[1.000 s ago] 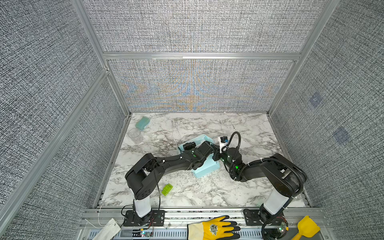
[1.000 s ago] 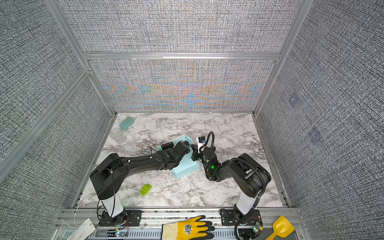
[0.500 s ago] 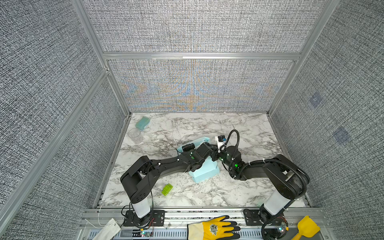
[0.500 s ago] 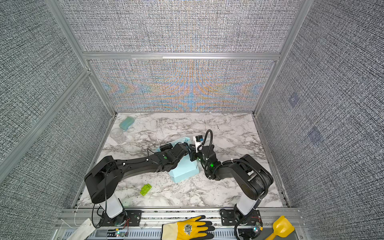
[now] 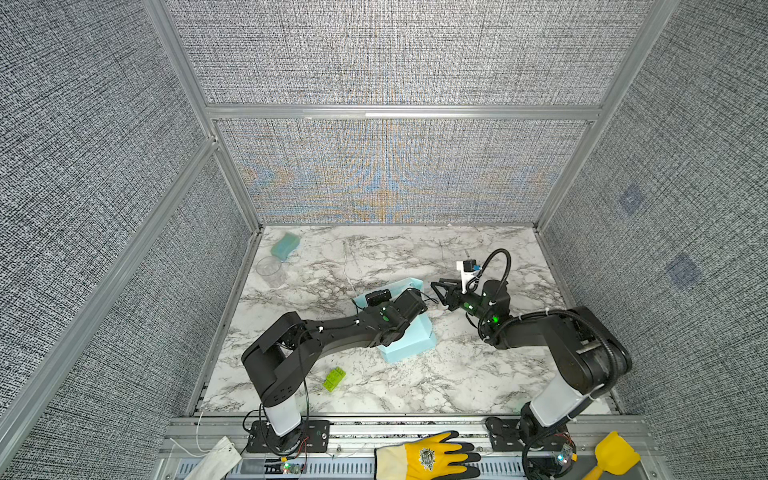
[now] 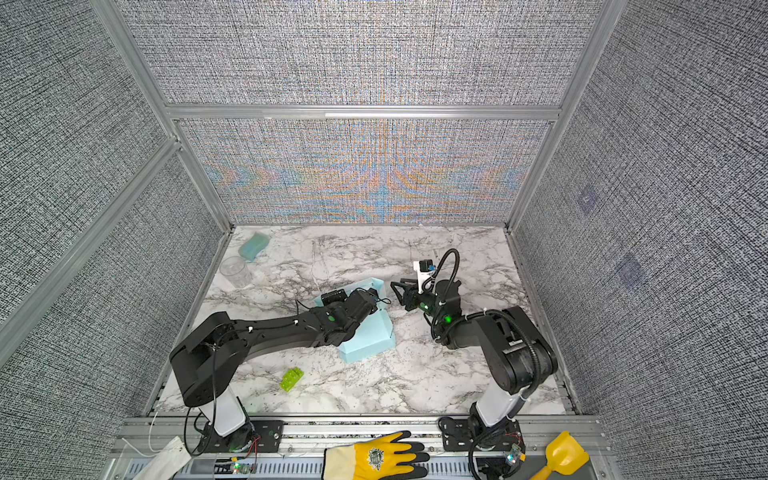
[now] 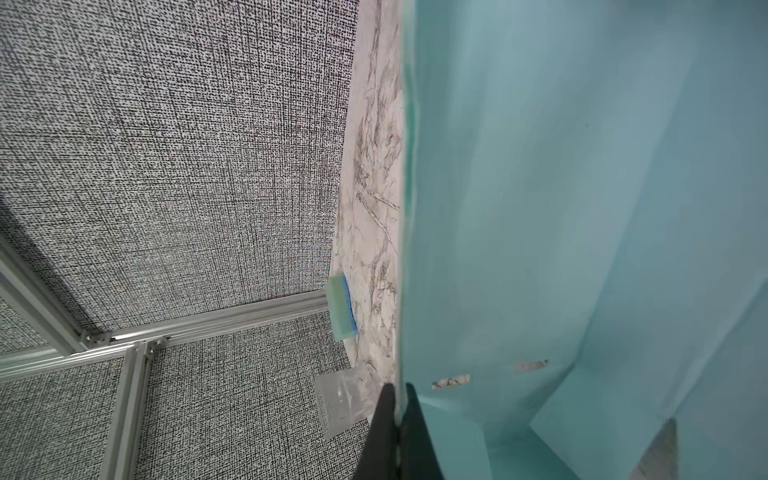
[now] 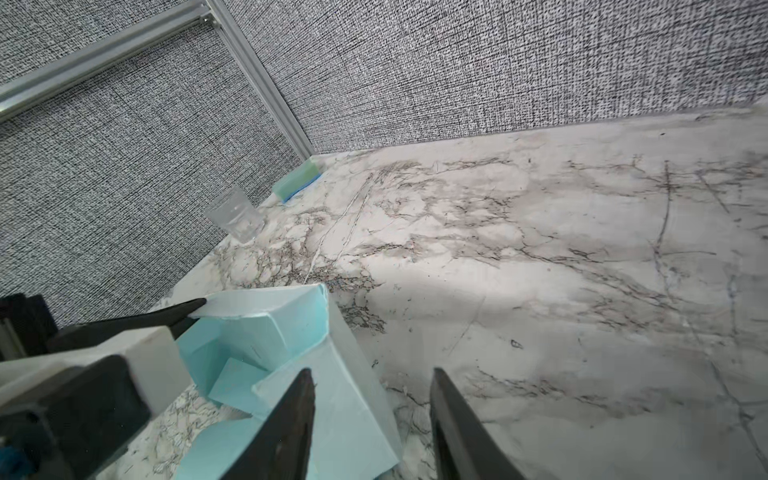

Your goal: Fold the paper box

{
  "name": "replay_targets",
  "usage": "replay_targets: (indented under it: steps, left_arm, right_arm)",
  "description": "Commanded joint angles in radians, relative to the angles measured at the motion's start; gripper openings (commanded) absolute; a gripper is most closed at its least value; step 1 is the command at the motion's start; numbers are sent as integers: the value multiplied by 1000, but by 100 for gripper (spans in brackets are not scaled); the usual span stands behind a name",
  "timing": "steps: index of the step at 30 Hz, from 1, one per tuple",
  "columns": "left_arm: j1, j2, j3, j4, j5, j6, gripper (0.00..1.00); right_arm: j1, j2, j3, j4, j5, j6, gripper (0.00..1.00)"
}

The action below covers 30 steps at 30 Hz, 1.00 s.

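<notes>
The paper box (image 5: 410,345) (image 6: 369,341) sits near the middle of the marble bench (image 5: 457,376), half formed: a pale blue body with upright walls and loose flaps, open on top, its inner panels showing in the right wrist view (image 8: 235,347). The left arm reaches across it from the front-left, covering much of it in both top views. The left pincer (image 7: 397,395) is clamped on the thin top edge of one wall, both black fingertips pressed together with the card between them; the right wrist view shows the same grip on a pale flap at the box's far side (image 8: 187,311). The right pincer (image 5: 437,293) (image 8: 372,374) hangs just beside the box's far-right corner with its fingers apart and nothing between them; whether one finger touches the card cannot be told. A lime-green brick (image 5: 334,379) (image 6: 291,379) lies toward the front-left of the bench, well apart from the box. In the far-left corner lies a teal sponge block (image 5: 285,245) (image 8: 297,178), with a clear cup (image 5: 271,271) (image 8: 235,218) near it along the left edge. Past the front edge, on the frame, lie a yellow glove (image 5: 428,459) and a yellow scoop (image 5: 613,456).
</notes>
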Motion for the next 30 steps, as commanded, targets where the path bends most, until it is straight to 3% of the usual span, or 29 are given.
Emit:
replay_targets:
  steps: [1, 11, 30]
  left_arm:
    - [-3, 7, -4, 37, -24, 20, 0]
    - [-6, 4, -13, 75, -36, 50, 0]
    - [-9, 7, 0, 63, -28, 45, 0]
  right_arm:
    - [-17, 60, 22, 62, -138, 32, 47]
    - [-7, 191, 54, 115, -241, 9, 48]
    - [81, 171, 92, -24, -161, -134, 45]
